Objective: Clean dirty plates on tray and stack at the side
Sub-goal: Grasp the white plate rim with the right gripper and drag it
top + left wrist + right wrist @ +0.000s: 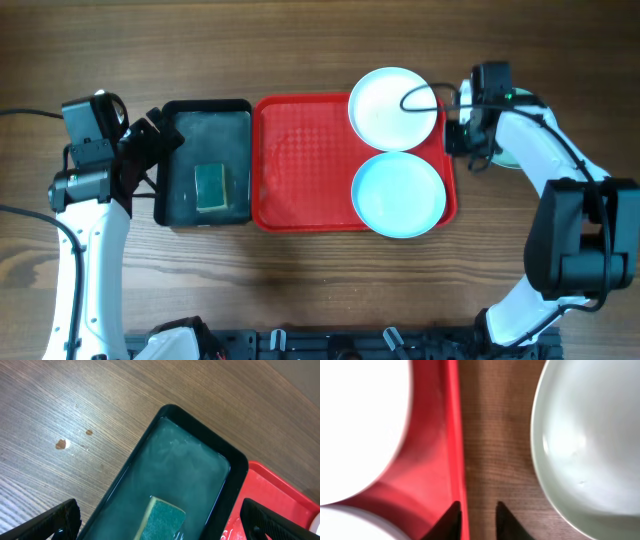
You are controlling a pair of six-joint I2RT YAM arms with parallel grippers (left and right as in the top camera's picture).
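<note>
Right gripper: narrowly parted, empty, above table just outside right rim of tray | white plate, blue plate on tray beside it; third plate off-tray opposite | right arm nearer; left gripper wide above basin

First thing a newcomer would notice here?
The bright red tray mid-table, a white plate overhanging its upper right rim and an aqua plate beside it. Left of the tray a black basin holds a green sponge; a third pale plate lies outside the tray, to its right.
</note>
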